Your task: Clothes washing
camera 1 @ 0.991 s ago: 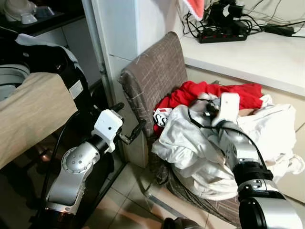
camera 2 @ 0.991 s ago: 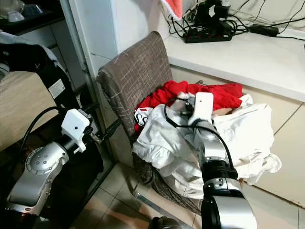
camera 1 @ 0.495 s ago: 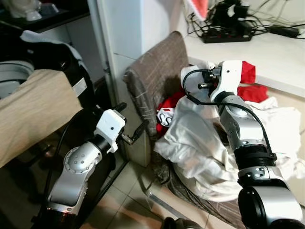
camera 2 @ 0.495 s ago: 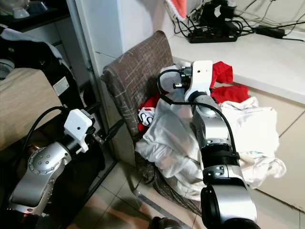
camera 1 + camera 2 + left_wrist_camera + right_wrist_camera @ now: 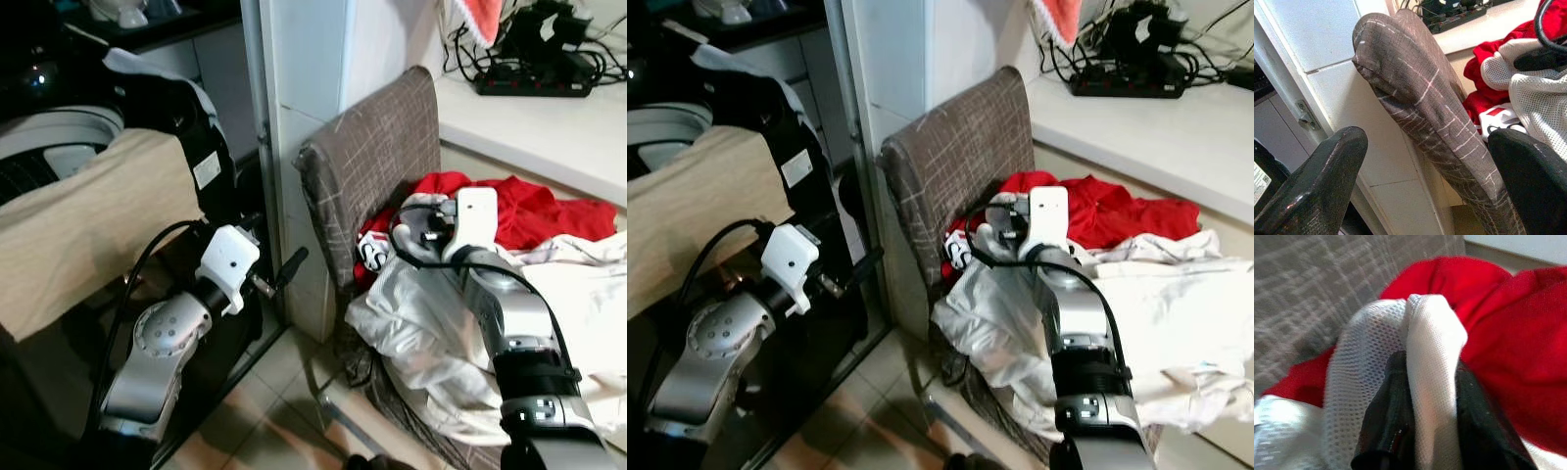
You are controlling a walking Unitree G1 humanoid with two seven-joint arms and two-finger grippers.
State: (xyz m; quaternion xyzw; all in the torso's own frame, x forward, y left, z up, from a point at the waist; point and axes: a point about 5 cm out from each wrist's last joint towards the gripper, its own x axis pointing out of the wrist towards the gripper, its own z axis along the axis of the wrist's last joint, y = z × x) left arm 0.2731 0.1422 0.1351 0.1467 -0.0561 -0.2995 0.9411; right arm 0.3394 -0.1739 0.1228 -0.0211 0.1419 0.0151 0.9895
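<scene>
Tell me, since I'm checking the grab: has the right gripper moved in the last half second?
Yes. The right gripper has dropped from level with the chair back's top to the clothes pile, clamping white mesh cloth.

- Even indoor light brightens the white counter (image 5: 549, 122) and the clothes; no hard glare.
- The shelving on the left (image 5: 59, 59) lies in deep shade.
- Head views are mildly soft.
- The right wrist view is blurred: mesh cloth (image 5: 1400, 357) close up, out of focus.
- Left wrist fingers (image 5: 1317, 181) loom dark and soft-edged.

Brown chair (image 5: 377, 147) with pale grid lines; red garment (image 5: 534, 211); white mesh garment (image 5: 1425, 362).
</scene>
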